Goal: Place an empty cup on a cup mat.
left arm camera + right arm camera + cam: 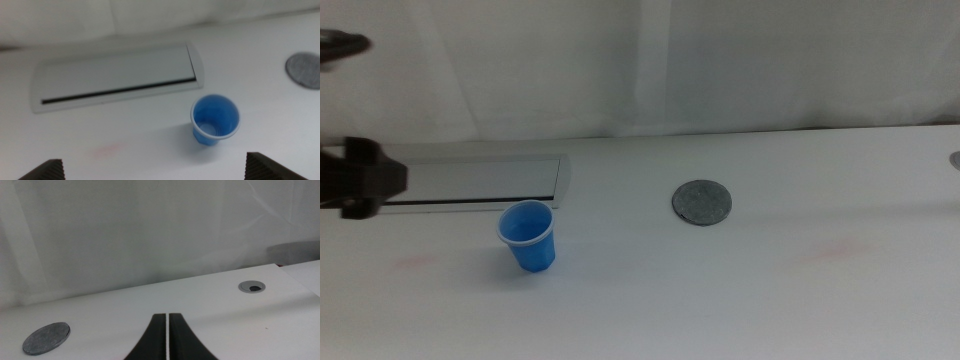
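Observation:
The blue cup (529, 236) stands upright and empty on the white table, left of centre. The round dark grey cup mat (702, 203) lies flat to its right, well apart from it. My left gripper (152, 162) hovers above the table and is open wide, with the cup (215, 120) ahead of it and nearer one jaw, untouched. The mat (304, 70) shows at the edge of that view. The left arm (360, 178) enters at the picture's left edge. My right gripper (166, 330) is shut on nothing, low over the table, with the mat (46, 337) off to one side.
A long white slotted panel (470, 180) lies behind the cup, close to the left arm. A small grey round grommet (252, 286) sits in the table near the right edge. A pale curtain backs the table.

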`<action>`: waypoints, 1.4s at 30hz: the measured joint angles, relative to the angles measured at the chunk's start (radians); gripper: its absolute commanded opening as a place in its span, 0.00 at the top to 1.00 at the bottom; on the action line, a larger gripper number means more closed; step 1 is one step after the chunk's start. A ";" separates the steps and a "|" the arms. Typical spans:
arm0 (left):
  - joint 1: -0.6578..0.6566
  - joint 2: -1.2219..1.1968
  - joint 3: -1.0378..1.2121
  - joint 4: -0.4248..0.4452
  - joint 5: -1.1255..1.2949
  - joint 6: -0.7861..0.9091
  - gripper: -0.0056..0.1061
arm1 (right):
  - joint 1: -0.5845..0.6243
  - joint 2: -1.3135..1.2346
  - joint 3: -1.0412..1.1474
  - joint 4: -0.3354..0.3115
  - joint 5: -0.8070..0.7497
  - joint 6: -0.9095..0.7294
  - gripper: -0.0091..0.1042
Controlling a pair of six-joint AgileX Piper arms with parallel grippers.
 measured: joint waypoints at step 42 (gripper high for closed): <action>-0.064 0.722 -0.096 -0.230 -0.228 0.148 0.13 | 0.000 0.000 0.000 0.000 0.000 0.000 0.94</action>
